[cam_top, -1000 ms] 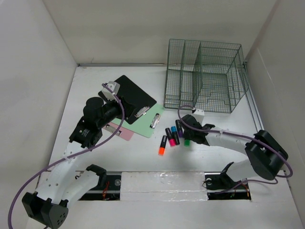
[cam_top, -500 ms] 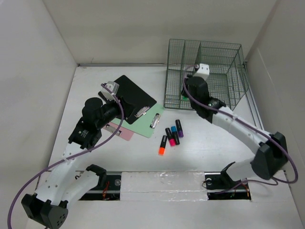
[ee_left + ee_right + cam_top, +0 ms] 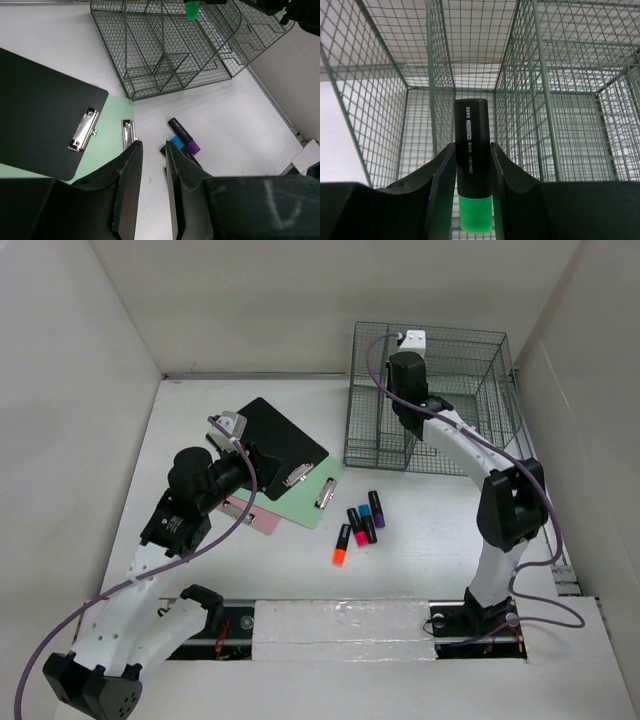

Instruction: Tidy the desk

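My right gripper (image 3: 472, 144) is shut on a black highlighter with a green cap (image 3: 470, 170). It holds the highlighter upright, cap pointing down, over the compartments of the green wire-mesh rack (image 3: 440, 410); the left wrist view shows that green cap (image 3: 191, 10) above the rack's front. Several more highlighters (image 3: 358, 525) lie in a loose row on the white desk (image 3: 430, 560), orange at the left and purple at the right. My left gripper (image 3: 153, 143) hovers over the desk just left of them, its jaws narrowly open with nothing between.
A black clipboard (image 3: 283, 440) lies partly over a green clipboard (image 3: 318, 495), with a pink board (image 3: 250, 515) beside them under my left arm. White walls close in the desk on the left, back and right.
My right arm has lifted the green-capped highlighter off the desk row and carried it up and back over the rack. The left arm has barely moved.
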You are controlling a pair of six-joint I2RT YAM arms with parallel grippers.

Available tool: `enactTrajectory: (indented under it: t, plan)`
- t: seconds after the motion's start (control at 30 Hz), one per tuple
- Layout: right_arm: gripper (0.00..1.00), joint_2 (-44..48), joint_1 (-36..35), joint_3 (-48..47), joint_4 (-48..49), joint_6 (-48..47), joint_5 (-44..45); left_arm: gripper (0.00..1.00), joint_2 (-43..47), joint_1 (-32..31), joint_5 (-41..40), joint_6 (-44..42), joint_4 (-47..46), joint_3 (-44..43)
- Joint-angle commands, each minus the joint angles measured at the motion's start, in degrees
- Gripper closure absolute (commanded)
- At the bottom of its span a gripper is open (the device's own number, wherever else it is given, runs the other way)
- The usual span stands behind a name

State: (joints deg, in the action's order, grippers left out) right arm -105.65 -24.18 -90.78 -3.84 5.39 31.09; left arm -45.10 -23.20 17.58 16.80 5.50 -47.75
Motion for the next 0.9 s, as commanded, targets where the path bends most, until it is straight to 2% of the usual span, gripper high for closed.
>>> enactTrajectory:
  t: [0.0,0.17,0.27,0.37,0.4,0.5,0.73,0.77,0.83,0.87]
  plan:
    - [0.94,-1.4,0.5,-4.7,3.2,-3.2,0.2,0.78,1.1,-0.2,0.7,-0.7,-2.2,-1.5]
    - [0.94,-4.6,1.8,-9.1,4.9,-4.0,0.1,0.78,0.4,-0.2,1.0,-0.7,-2.2,-1.6]
    - [0.91,-6.1,1.8,-10.8,4.7,-4.2,1.0,0.78,0.3,-0.2,0.7,-0.7,-2.2,-1.6]
    - [0.70,-7.4,2.3,-11.4,5.1,-4.2,1.0,0.78,0.1,-0.2,1.0,-0.8,-2.1,-1.6]
    - [0.55,-7.6,2.3,-11.6,4.9,-4.2,1.3,0.78,0.4,-0.2,0.9,-0.8,-2.2,-1.6]
    - [0.35,-7.3,2.3,-12.0,5.2,-4.0,1.4,0.78,0.3,-0.2,0.3,-0.8,-2.1,-1.6]
    - [0.32,-1.7,1.1,-9.4,5.6,-3.9,-0.1,0.78,0.1,-0.2,0.4,-0.8,-2.0,-1.6]
    - [0.35,-0.3,0.3,-6.6,5.9,-3.5,-1.1,0.78,0.1,-0.2,0.7,-0.8,-2.0,-1.6]
    - [0.55,5.2,-1.5,-2.4,6.6,-1.2,-1.8,0.78,0.2,-0.2,1.0,-0.8,-2.2,-1.5]
    - [0.63,7.4,-2.9,3.1,6.7,0.1,-2.5,0.78,0.1,-0.2,0.6,-0.8,-2.2,-1.5]
